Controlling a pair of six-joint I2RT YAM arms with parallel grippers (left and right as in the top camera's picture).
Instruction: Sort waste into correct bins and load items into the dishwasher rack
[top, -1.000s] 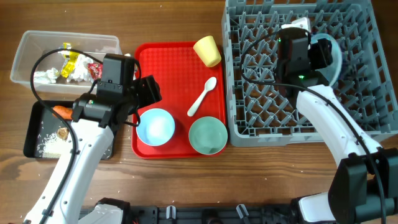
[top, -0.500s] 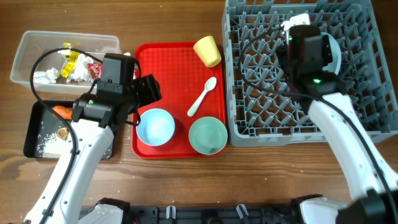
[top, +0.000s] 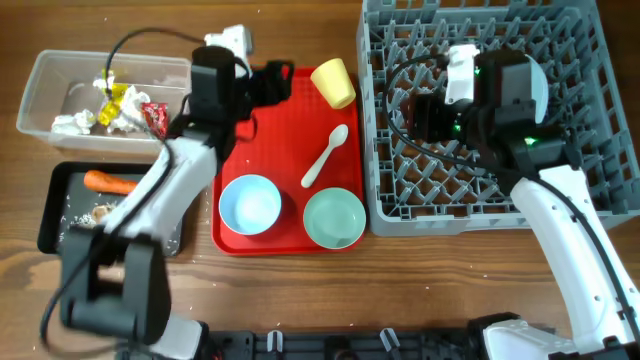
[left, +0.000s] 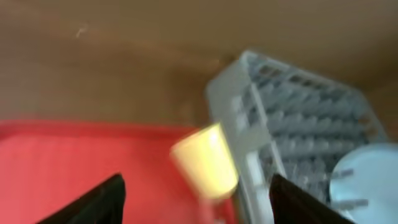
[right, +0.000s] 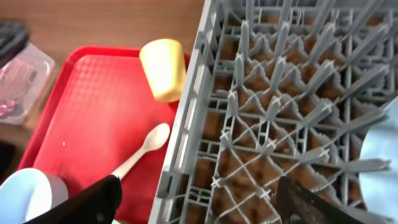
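Yellow marks the target, I judge. The small yellow cup (top: 334, 81) appears to lie on its side at the far corner of the red serving tray (top: 270, 140), just beside the wall of the grey dishwasher rack (top: 590, 180). The left hand (left: 196, 190) hangs to the left of the cup with its fingers apart and nothing between them. In its wrist view the cup sits just ahead (blurred, so how close is hard to tell).

To do this well, the fingers should straddle the cup's round wall, not its rim, and close gently, since a cup on its side can roll. The finger nearer the rack needs room between the cup and the rack wall. The right hand (right: 199, 186) hovers over the rack pegs, fingers wide and empty, and should keep clear of the cup's path.

Counted:
- **Dishes:** one cup, one white plastic spoon (top: 325, 155), and two bowls on the serving tray, a pale-blue bowl (top: 250, 204) and a mint-green bowl (top: 334, 217). One pale-blue plate (right: 379, 162) is already in the rack.
- **Bins:** two stand on the desk (top: 280, 30).
  - The clear tub (top: 40, 75) holds one yellow wrapper (top: 117, 97), one red wrapper (top: 153, 112) and crumpled white tissue (top: 72, 123) (number of pieces unclear).
  - The black tray (top: 50, 215) holds one carrot (top: 110, 182), one brown lump (top: 99, 211) and scattered rice grains (top: 75, 235).
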